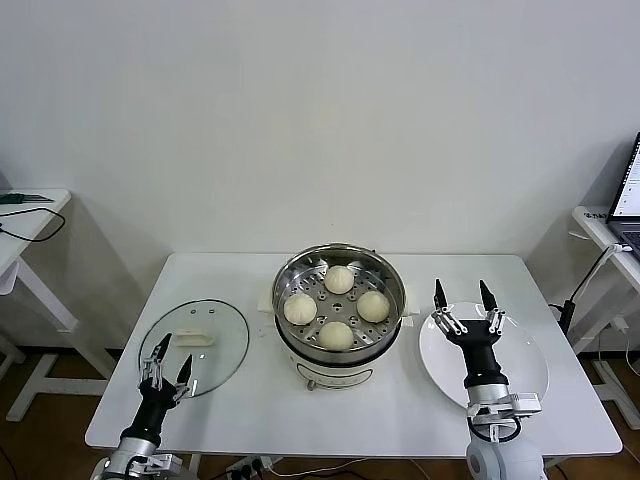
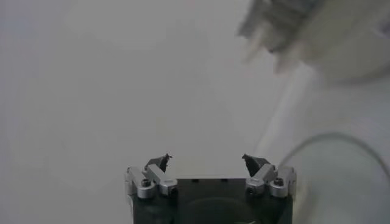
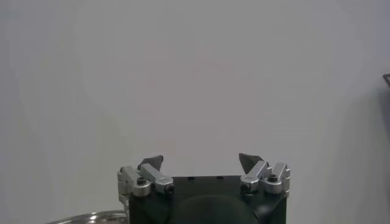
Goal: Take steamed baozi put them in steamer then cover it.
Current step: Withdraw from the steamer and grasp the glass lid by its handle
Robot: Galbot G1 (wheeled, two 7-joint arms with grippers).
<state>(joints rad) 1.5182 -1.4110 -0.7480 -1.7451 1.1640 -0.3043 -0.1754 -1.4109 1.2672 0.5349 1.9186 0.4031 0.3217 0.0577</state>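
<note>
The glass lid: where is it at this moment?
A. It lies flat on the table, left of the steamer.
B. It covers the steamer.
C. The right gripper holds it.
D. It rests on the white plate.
A: the glass lid lies flat on the table left of the steamer, which stands uncovered with four baozi inside.

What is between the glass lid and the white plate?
The steamer with four buns inside sits between the lid and the plate, seen in the head view.
</note>
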